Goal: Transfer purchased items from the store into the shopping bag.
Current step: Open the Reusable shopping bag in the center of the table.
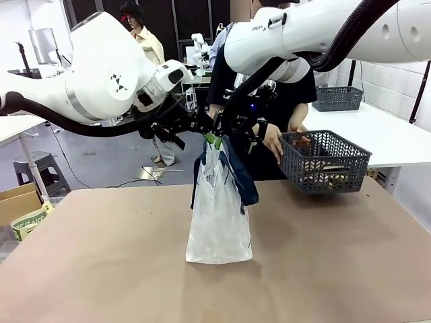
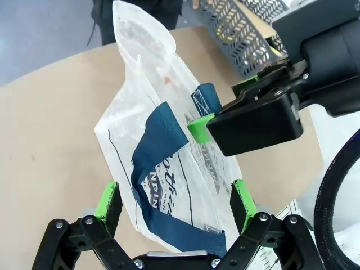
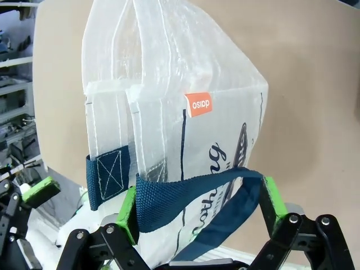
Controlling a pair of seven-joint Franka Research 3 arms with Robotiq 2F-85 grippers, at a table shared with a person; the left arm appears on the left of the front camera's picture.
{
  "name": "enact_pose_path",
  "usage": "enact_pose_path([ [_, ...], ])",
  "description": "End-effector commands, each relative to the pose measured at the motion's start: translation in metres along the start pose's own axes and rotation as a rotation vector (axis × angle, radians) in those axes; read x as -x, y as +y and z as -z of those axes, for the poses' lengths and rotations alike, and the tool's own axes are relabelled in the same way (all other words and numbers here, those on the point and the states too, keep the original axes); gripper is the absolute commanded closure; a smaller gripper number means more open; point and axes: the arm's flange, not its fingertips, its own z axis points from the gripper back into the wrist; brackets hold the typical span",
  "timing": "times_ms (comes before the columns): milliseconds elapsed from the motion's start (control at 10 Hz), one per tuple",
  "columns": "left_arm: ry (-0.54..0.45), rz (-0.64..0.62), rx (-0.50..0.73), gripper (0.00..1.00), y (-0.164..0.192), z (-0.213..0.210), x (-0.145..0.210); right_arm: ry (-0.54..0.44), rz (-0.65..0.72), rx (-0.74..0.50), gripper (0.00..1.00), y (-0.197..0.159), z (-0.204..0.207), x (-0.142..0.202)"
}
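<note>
The left gripper point(image 2: 174, 198) is held released, its green pads point(image 2: 108, 199) spread wide just above the bag point(image 2: 147, 107), with nothing clasped between them; the right gripper point(image 3: 199, 198) is likewise opened, and a navy strap point(image 3: 185, 197) is seen stretched across the gap between its fingers, though whether it is borne by a finger cannot be told; the two grippers are found close together over the bag's mouth. The bag is stood upright on the tabletop point(image 1: 101, 262), near its middle; an orange tag point(image 3: 198, 104) is sewn at its side. The basket point(image 1: 325, 161) is held in the air by a person's hand point(image 1: 273, 142), to the right of the bag and apart from it; items point(image 1: 322, 177) are glimpsed through its mesh, too dim to be told apart.
</note>
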Motion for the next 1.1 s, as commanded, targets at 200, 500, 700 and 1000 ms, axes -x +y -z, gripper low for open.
enact_pose_path([
  [200, 0.06, -0.058, 0.011, 0.0, 0.013, 0.014, 0.011, 0.016, 0.017, -0.022, 0.0, 0.001, -0.001, -0.003],
  [500, 0.044, -0.027, -0.003, 0.0, 0.009, 0.015, 0.01, 0.001, -0.001, 0.0, 0.0, 0.0, 0.0, 0.0],
  [700, 0.054, -0.03, -0.004, 0.09, 0.012, 0.021, 0.01, 0.003, -0.006, 0.001, 0.0, 0.002, 0.001, 0.001],
  [1000, 0.065, -0.066, -0.057, 0.66, 0.012, 0.021, 0.012, 0.023, 0.003, -0.019, 0.59, 0.004, 0.003, 0.006],
])
